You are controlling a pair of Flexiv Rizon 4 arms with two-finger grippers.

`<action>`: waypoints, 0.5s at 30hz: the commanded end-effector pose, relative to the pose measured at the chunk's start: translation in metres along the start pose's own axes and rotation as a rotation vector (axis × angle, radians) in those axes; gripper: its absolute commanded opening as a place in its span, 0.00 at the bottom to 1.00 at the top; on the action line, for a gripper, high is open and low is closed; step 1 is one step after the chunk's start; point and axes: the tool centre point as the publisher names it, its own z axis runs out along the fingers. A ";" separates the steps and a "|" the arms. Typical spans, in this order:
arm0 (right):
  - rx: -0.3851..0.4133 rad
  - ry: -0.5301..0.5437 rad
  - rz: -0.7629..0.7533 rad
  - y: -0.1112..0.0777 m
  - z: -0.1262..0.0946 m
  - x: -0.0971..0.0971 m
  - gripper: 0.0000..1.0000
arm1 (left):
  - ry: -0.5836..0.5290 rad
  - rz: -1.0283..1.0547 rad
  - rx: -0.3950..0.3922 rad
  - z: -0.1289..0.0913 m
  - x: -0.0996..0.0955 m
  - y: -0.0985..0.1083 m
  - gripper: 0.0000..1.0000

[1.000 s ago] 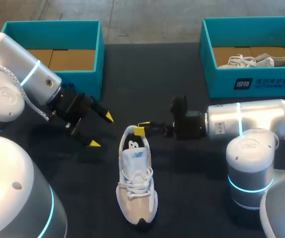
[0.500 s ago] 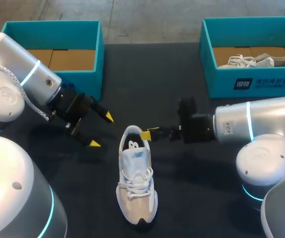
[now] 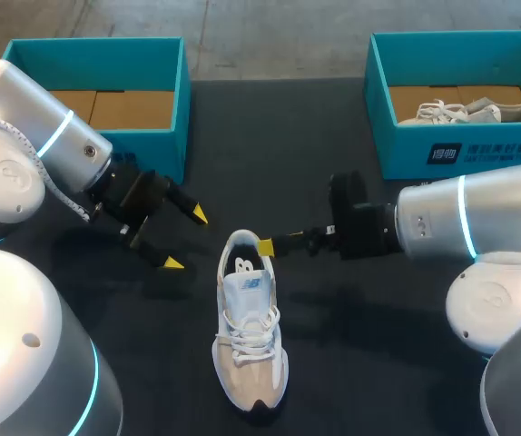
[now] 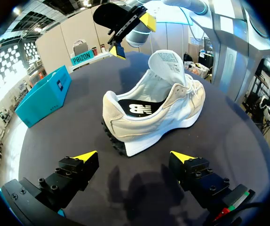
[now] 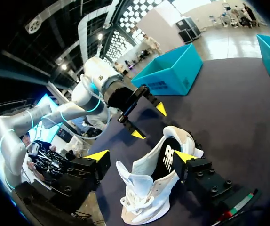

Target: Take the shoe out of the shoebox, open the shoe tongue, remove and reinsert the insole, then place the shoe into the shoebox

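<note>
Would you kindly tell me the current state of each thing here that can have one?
shoe: upright, outside both boxes, laced.
tongue: lifted open.
insole: inside the shoe.
left shoebox: open, no shoe visible.
right shoebox: open, holding a second shoe.
left gripper: open, empty.
right gripper: open, empty, one tip by the shoe's collar.
</note>
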 end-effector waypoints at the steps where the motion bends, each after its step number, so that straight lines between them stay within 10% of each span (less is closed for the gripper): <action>1: 0.044 -0.260 0.004 0.005 -0.011 0.009 0.99 | 0.001 0.000 -0.004 -0.001 0.000 0.000 1.00; 4: 0.063 -0.310 0.005 0.007 -0.013 0.014 0.77 | 0.001 0.000 -0.004 -0.001 0.000 0.000 1.00; 5: 0.071 -0.334 0.008 0.008 -0.013 0.016 0.47 | 0.001 0.000 -0.004 -0.001 0.000 0.000 1.00; 8: 0.082 -0.367 0.007 0.009 -0.017 0.021 0.36 | 0.001 0.000 -0.004 -0.001 0.000 0.000 1.00; 11: 0.090 -0.407 0.010 0.010 -0.021 0.026 0.03 | 0.001 0.000 -0.004 -0.001 0.000 0.000 1.00; 15: 0.105 -0.451 0.017 0.011 -0.025 0.031 0.06 | 0.001 0.000 -0.004 -0.001 0.000 0.000 1.00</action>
